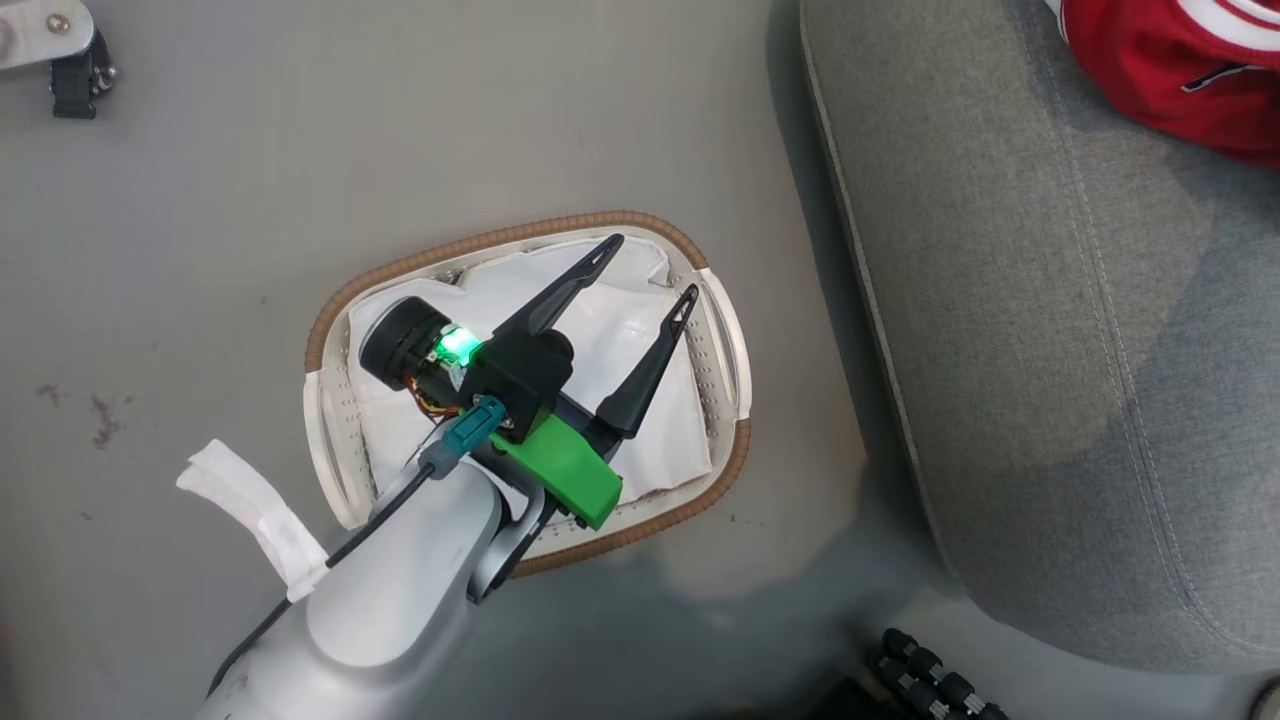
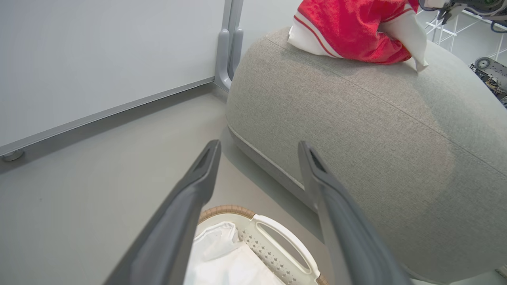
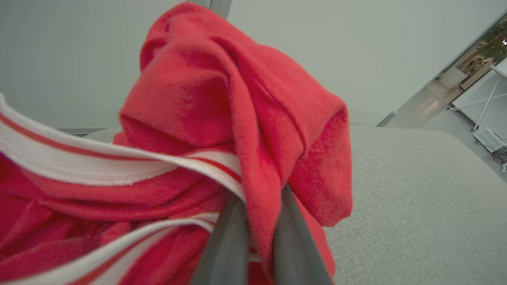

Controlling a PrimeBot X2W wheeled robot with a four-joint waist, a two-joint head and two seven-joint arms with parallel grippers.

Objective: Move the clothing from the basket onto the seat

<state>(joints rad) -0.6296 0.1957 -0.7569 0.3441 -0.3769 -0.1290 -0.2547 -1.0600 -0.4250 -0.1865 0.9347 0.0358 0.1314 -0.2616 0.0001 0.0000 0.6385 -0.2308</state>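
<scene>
Your right gripper [image 3: 259,206] pinches fold of soft red white-striped garment [image 3: 237,118] on light-grey fabric seat [image 3: 416,198]. Judge it light, limp; take bunched folds. Left gripper [image 1: 652,266] spread over cream plastic basket [image 1: 330,440].

The garment [image 3: 222,118] is red, with white bands that carry thin red stripes. The seat [image 1: 1050,350] is plain light grey. The basket [image 1: 722,335] is cream-white with dotted holes and a brown woven rim. Its sheet [image 1: 660,440] is white.
</scene>
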